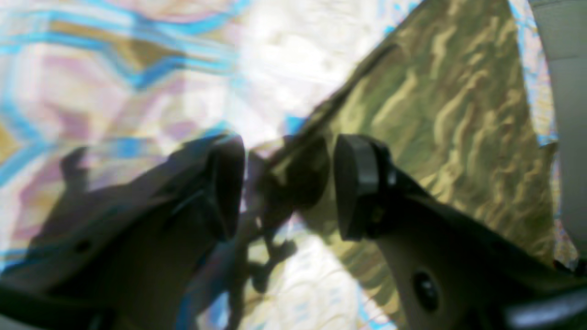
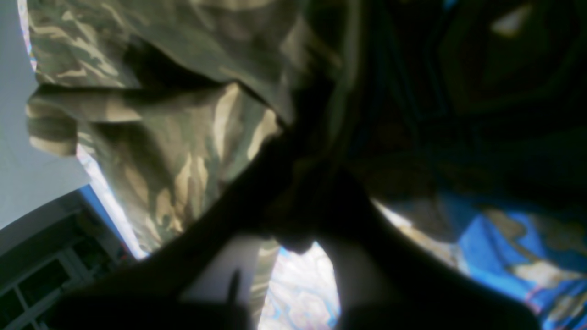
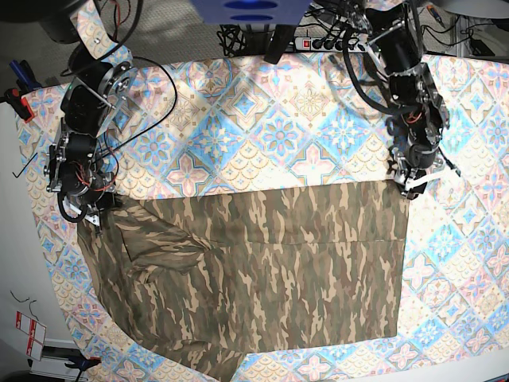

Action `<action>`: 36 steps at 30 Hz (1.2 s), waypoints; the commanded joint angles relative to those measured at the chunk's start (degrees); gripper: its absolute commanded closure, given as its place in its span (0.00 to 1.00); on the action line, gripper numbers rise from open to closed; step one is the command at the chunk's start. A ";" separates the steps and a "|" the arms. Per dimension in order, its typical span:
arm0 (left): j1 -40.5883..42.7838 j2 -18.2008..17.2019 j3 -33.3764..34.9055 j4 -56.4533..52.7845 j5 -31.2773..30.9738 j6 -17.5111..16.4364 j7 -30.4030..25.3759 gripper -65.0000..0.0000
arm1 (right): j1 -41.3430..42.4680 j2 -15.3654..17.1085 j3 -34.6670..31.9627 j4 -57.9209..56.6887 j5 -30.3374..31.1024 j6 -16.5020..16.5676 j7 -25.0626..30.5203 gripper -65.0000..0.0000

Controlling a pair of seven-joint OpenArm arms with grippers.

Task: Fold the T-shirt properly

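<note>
Two grippers sat at the shirt's (image 3: 262, 270) top corners: the right (image 3: 86, 213), frame left, pinched its cloth; the left (image 3: 413, 187), frame right, stood spread over its corner.

In the right wrist view we see the right tool (image 2: 293, 215) only as a dark silhouette against the T-shirt (image 2: 183, 151), its tips lost in shadow. Both wrist views are blurred. At six o'clock the base view cuts off the bench (image 3: 469, 350).
</note>
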 commanded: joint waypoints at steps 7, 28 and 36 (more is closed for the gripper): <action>-1.39 -0.25 5.62 0.33 -0.33 0.12 0.38 0.52 | 1.14 0.79 -0.05 0.79 -0.14 0.19 0.52 1.00; -2.01 -0.51 5.97 -0.46 -0.16 -0.24 0.64 0.83 | 1.14 0.79 -0.14 0.79 -0.23 0.19 0.43 1.00; -0.25 -0.34 7.82 0.07 1.51 0.20 0.64 1.00 | -2.38 0.79 -0.49 5.97 -0.32 -0.78 0.34 1.00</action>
